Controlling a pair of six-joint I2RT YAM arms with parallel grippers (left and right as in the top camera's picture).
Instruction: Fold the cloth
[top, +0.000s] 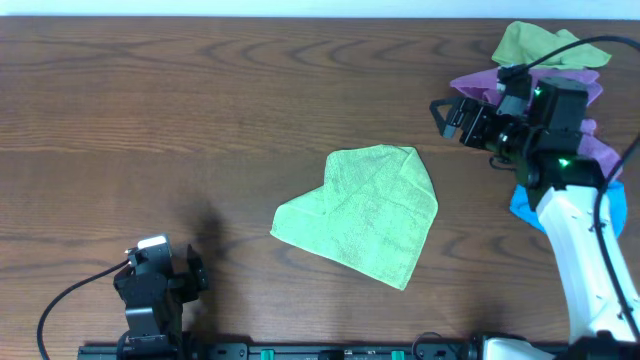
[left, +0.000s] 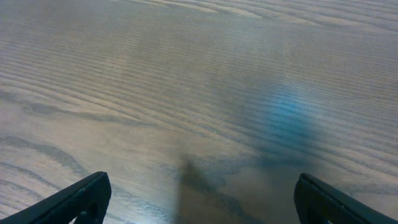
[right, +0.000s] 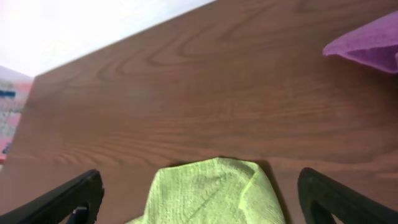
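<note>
Overhead first: the cloth (top: 358, 215) lies rumpled mid-frame on the table (top: 200, 100), well apart from both arms. Your right gripper (top: 450, 115) hovers upper right, beside the spare cloths (top: 545, 50); your left gripper (top: 160, 265) sits lower left. Left wrist view: jaws apart over bare wood, no cloth visible. Right wrist view: jaws apart, the cloth's top edge low in frame, the rest cut off. You'd do best to pinch one corner low, one layer only; whether that edge is doubled is unclear.
</note>
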